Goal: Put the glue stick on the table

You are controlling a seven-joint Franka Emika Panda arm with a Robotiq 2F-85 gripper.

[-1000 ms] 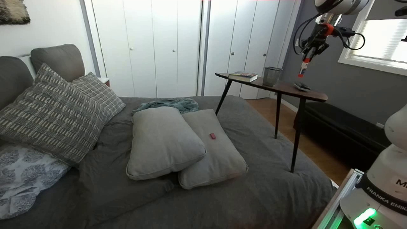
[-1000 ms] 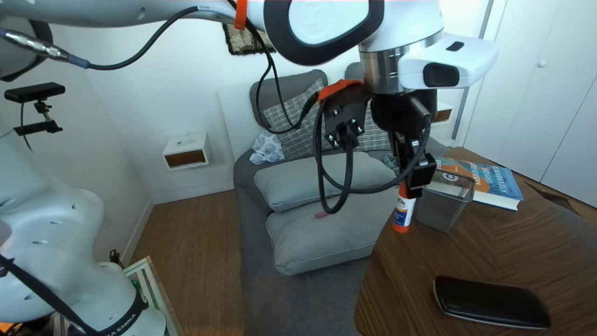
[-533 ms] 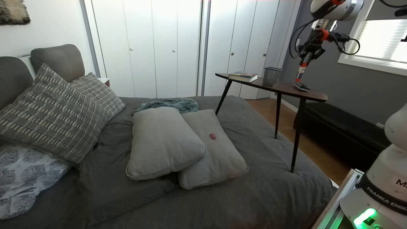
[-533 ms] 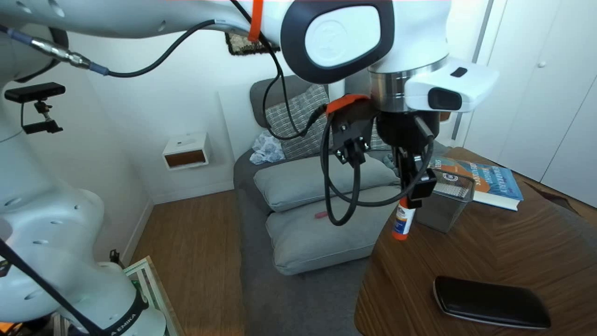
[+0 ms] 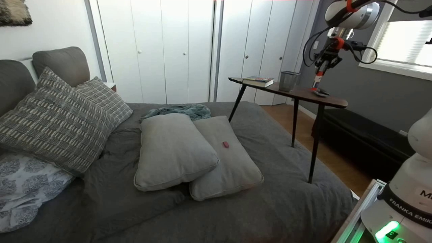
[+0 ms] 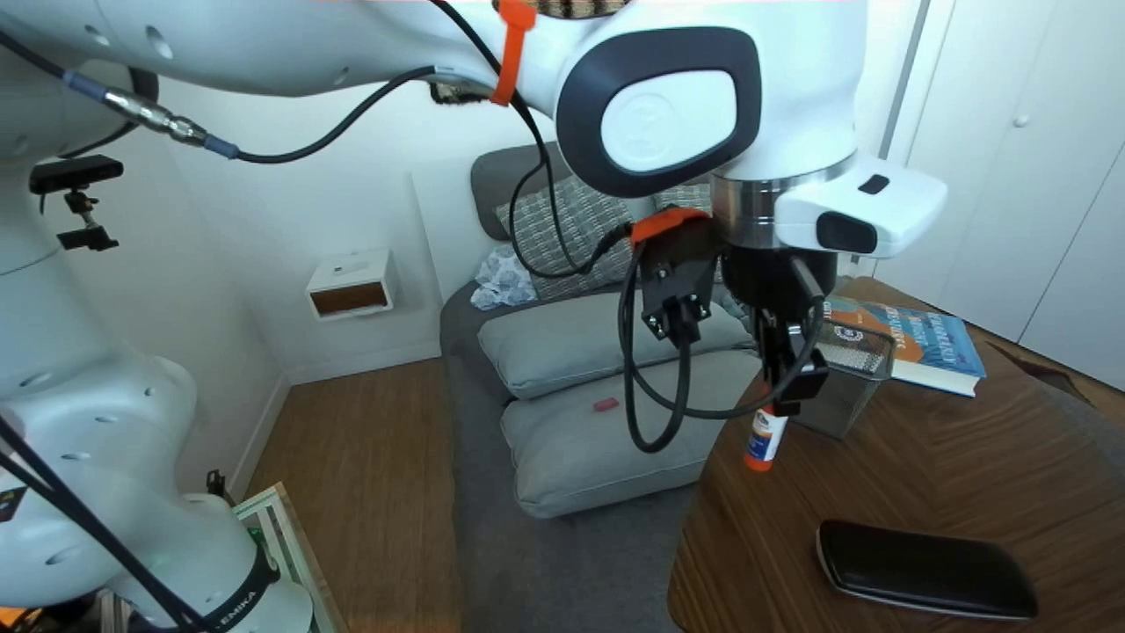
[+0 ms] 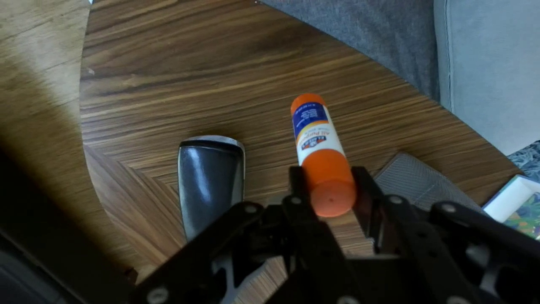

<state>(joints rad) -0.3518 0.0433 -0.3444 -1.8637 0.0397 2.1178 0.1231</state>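
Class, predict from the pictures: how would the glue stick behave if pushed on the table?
The glue stick would likely tip if nudged while upright, being tall and narrow. On its side, its round body would probably roll. Its straight, unbent tube suggests stiffness.

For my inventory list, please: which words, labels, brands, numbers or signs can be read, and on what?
"ELMER'S", slightly blurred: glue stick.
"All Purpo...", ending unclear: glue stick also; smaller print unreadable.
"FRANKA EMIK", cut off: black band.
"M", cut off: robot's base.
Book lettering: too blurred.
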